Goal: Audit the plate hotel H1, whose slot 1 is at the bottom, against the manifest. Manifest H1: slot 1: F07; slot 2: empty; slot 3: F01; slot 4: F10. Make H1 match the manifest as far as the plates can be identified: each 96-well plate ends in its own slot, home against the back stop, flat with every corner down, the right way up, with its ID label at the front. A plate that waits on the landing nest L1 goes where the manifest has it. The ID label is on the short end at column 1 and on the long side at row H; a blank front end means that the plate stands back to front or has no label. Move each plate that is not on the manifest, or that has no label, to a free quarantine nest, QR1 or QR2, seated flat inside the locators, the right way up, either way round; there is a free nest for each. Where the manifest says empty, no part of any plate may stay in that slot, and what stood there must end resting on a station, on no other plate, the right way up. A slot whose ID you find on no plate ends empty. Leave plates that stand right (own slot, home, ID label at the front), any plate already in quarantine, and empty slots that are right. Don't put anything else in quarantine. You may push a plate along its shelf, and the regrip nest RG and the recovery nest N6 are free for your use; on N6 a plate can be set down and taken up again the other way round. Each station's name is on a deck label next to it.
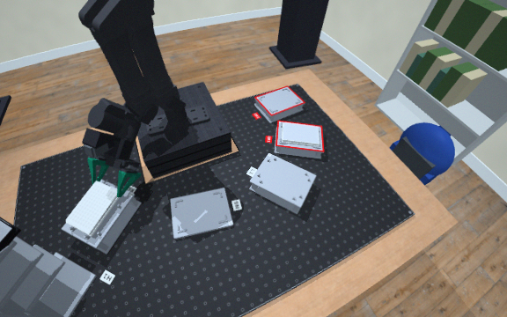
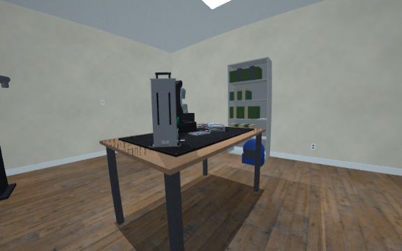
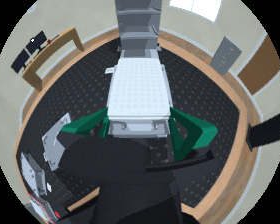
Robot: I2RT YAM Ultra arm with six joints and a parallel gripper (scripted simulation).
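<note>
My gripper (image 1: 114, 181) (image 3: 138, 110) is shut on a white 96-well plate (image 1: 91, 207) (image 3: 139, 87), with one green finger at each side of its near end. The plate is right way up, over the grey nest (image 1: 123, 229) in front of the arm base and offset on it; contact is unclear. No ID is readable. Hotel H1 (image 1: 66, 282) (image 2: 164, 111) (image 3: 138, 22) stands beyond; its slot contents cannot be made out. A white plate (image 1: 299, 134) lies on one red-edged quarantine nest (image 1: 297, 153). The other red-edged nest (image 1: 280, 101) is bare.
The low grey nest (image 1: 201, 213), beside its white label (image 1: 236, 205), holds no plate. The raised grey nest (image 1: 283, 181) beside another white label (image 1: 252, 172) is bare too. The H1 label (image 1: 107, 276) lies beside the hotel. The black arm base (image 1: 187, 132) stands behind the nests.
</note>
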